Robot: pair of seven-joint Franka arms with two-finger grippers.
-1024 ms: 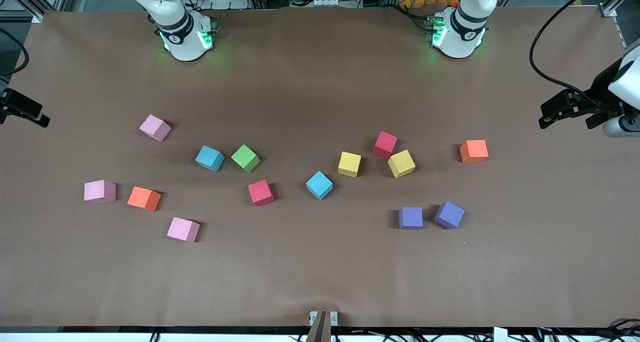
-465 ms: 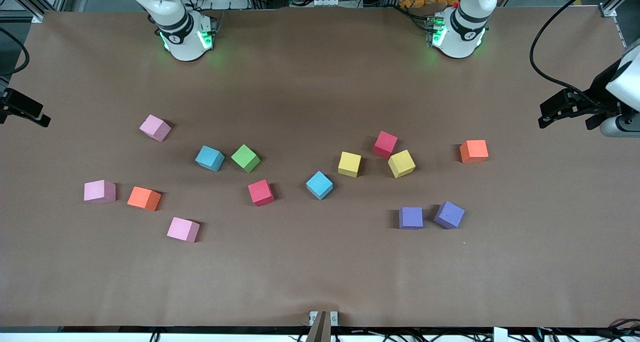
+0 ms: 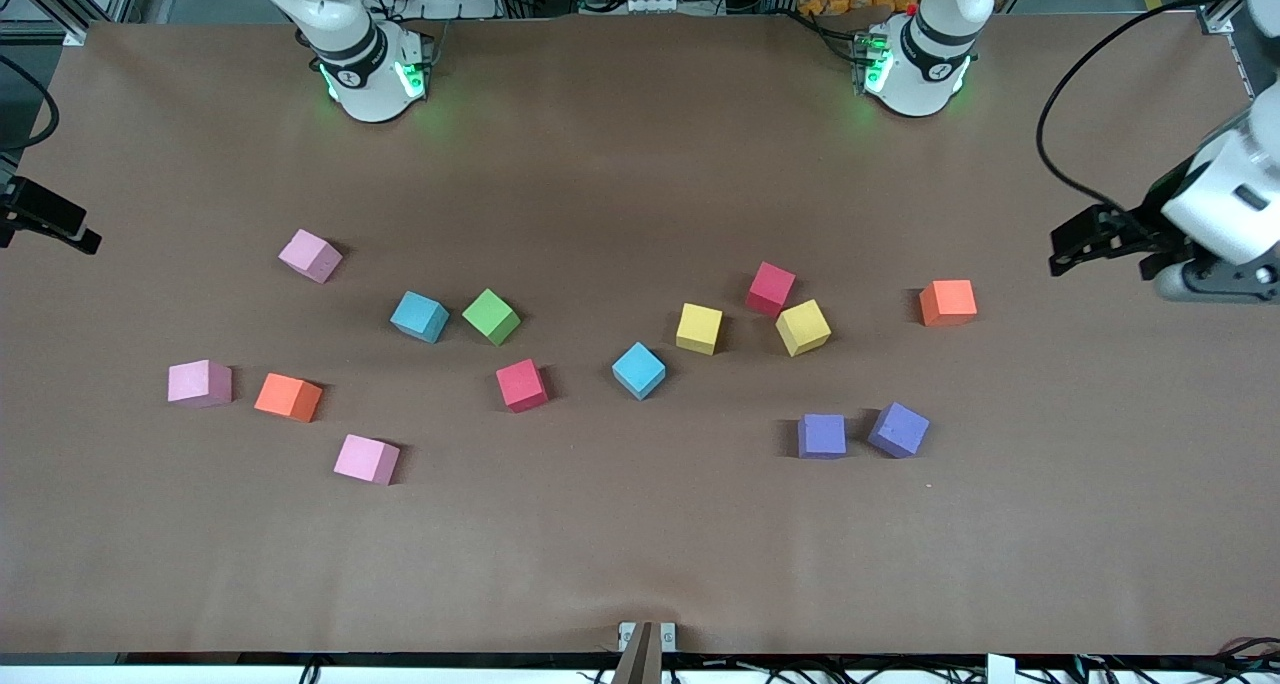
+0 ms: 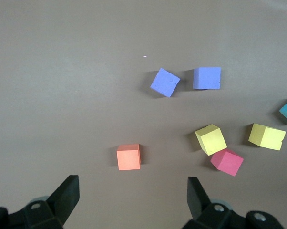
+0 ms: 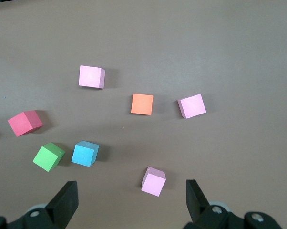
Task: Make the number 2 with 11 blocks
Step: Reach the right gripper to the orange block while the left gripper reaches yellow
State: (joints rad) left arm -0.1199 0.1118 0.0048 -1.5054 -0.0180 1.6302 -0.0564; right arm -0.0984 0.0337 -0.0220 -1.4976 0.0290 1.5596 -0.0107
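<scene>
The blocks (image 3: pixel 638 370) lay scattered singly across the brown table (image 3: pixel 640 544), all flat on it, none stacked and no rows begun. Toward the right arm's end sat three pink blocks (image 3: pixel 199 383), one of them farther from the front camera than the rest, with an orange block (image 3: pixel 288 397) just beside the pink one closest to that end. A blue block (image 3: pixel 419 316) and the green block (image 3: pixel 491 316) stood side by side, a small gap between them, and a red block (image 3: pixel 521 384) lay nearer the camera than the green. Toward the left arm's end came two yellow blocks (image 3: pixel 699 328), and a second red block (image 3: pixel 770 288) sat just beside the yellow one at that end. The two purple blocks (image 3: pixel 822 435) lay close together, nearer the camera than the yellows. A second orange block (image 3: pixel 947 302) sat alone, closest of all to the left arm's end. The left gripper (image 4: pixel 132 193) hung in the air over the table near that lone orange block, jaws spread wide and holding nothing. The right gripper (image 5: pixel 129 193) waited above the right arm's end of the table, over the pink cluster, its jaws equally wide and empty.
</scene>
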